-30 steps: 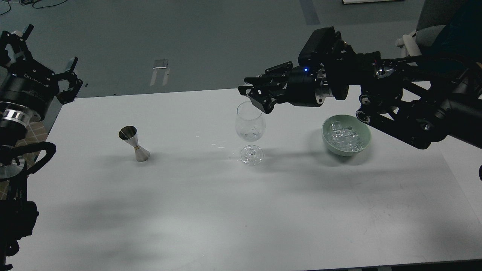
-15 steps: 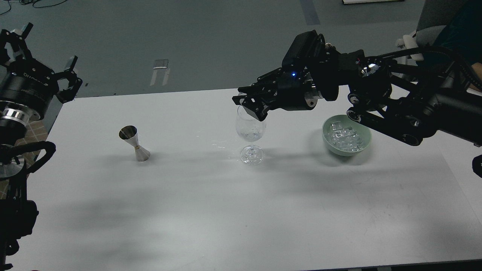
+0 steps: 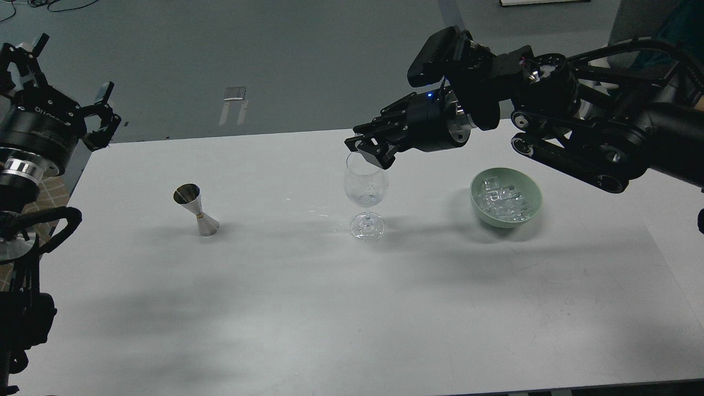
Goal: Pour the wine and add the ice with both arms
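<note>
above the wine glass [image 3: 366, 181], right gripper [image 3: 367, 147] (jaws' state unclear); left gripper [image 3: 60, 93] jaws wide

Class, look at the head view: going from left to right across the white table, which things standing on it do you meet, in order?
Metal jigger → wine glass → green bowl holding the ice.

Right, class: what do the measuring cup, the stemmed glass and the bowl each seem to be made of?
Measuring cup: polished metal, likely steel, with mirror-like glints. Stemmed glass: clear glass, see-through with bright highlights. Bowl: pale green, smooth and opaque, ceramic or plastic; the look leaves that open.
</note>
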Available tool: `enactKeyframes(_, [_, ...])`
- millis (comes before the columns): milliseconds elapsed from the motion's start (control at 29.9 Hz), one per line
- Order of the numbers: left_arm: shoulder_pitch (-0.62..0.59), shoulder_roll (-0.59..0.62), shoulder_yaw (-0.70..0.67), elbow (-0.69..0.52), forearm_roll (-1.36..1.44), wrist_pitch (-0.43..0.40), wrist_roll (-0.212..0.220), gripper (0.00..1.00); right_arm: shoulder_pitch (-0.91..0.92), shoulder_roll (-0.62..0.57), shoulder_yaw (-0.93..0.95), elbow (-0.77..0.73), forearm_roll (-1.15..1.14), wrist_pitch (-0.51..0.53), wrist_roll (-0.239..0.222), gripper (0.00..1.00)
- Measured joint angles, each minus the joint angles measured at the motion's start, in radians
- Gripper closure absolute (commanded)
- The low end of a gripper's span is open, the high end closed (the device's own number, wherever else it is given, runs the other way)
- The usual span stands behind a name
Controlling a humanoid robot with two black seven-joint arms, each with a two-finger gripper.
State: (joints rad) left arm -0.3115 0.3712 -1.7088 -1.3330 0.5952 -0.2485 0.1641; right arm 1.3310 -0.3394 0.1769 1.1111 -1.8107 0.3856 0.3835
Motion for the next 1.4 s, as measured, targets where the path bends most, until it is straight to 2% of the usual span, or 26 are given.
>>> enactKeyframes(234, [0.001,0.0,0.0,0.0,0.0,0.0,0.0,0.02,0.002,-0.005,-0.028,-0.001,0.001,0.016,0.002,1.0])
enactKeyframes(301, [0.002,0.0,-0.001,0.0,0.0,0.0,0.0,0.02,0.002,-0.007,-0.031,-0.002,0.001,0.016,0.002,0.97])
enactKeyframes(368, [0.002,0.0,-0.001,0.0,0.0,0.0,0.0,0.02,0.0,-0.008,-0.032,-0.002,0.001,0.016,0.002,0.86])
enactKeyframes(501, [0.003,0.001,-0.001,0.0,0.0,0.0,0.0,0.02,-0.001,-0.009,-0.032,-0.002,0.001,0.015,0.001,0.73])
enactKeyframes(769, [0.003,0.003,-0.002,0.001,0.0,0.0,0.0,0.02,-0.001,-0.01,-0.031,-0.001,0.001,0.013,-0.001,0.57])
enactKeyframes(835, [0.003,0.003,-0.002,0.001,0.0,0.0,0.0,0.02,-0.001,-0.01,-0.031,-0.001,0.001,0.013,-0.001,0.5])
enactKeyframes(1069, [0.005,0.003,-0.003,0.001,0.0,0.0,0.0,0.02,-0.003,-0.011,-0.031,-0.001,0.002,0.012,0.0,0.37])
enactKeyframes(1103, [0.005,0.003,-0.003,0.001,0.0,0.0,0.0,0.02,-0.003,-0.011,-0.031,-0.001,0.002,0.009,0.0,0.23])
enactKeyframes(1136, [0.005,0.004,-0.003,0.001,0.0,0.0,0.0,0.02,-0.003,-0.011,-0.03,-0.001,0.003,0.008,-0.001,0.02])
enactKeyframes(1404, [0.004,0.008,-0.002,0.001,-0.001,0.001,0.001,0.02,-0.005,-0.008,0.039,-0.05,0.115,-0.041,-0.008,0.0])
